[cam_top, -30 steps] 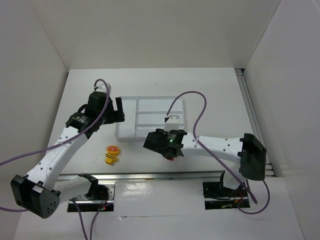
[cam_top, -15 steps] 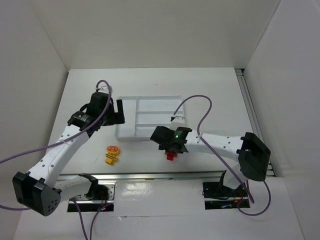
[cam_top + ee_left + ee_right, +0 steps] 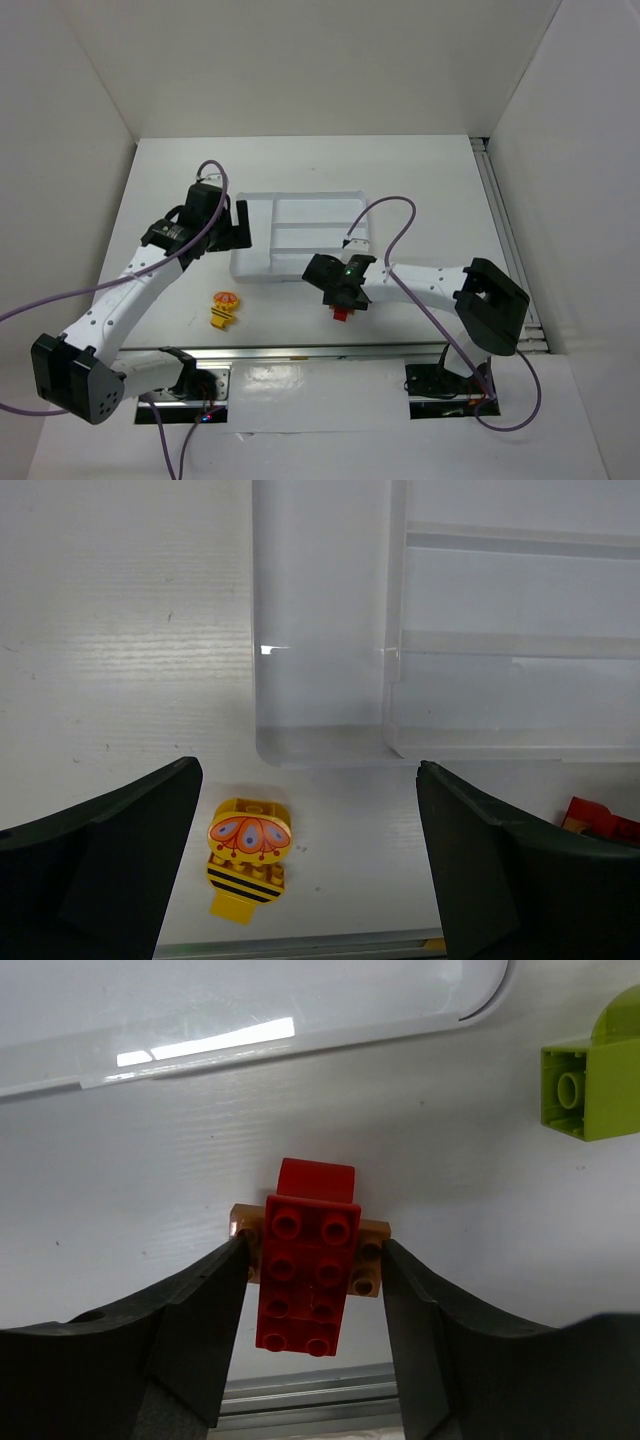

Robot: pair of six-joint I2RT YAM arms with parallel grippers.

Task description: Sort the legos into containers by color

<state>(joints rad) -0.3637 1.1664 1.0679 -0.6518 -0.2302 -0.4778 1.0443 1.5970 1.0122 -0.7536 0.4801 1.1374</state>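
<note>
- At the near edge of the table, just in front of the shallow white plastic tray [image 3: 255, 265], your right gripper [image 3: 312, 1250] stood over a small red studded plastic brick [image 3: 305, 1280] that sat crosswise on a thin brownish-orange plate [image 3: 372, 1260]. Its fingers flanked the pair with the pads at the plate's two ends, and whether they were clamped or merely touching could not be told
- Your left gripper [image 3: 308, 770] hung with its fingers wide apart and nothing between them, above the tray's near left corner. A yellow plastic brick printed with a butterfly [image 3: 248, 852] lay on the table just in front of that corner
- Your main risk, as I judged it, was colour. The red brick and the brownish-orange plate looked joined, so lifting them as one would drop two colours into one compartment
- A second risk was the hold itself. Pads on such thin plate ends could slip, and the stack might pivot or pop apart on the way up
- Your count: one tray with four compartments (one tall, three long and narrow), no brick showing in any
- One red brick, with a smooth red piece at its far end that may be separate
- One brownish-orange plate, one lime green block [image 3: 590, 1080], at least two yellow bricks
</note>
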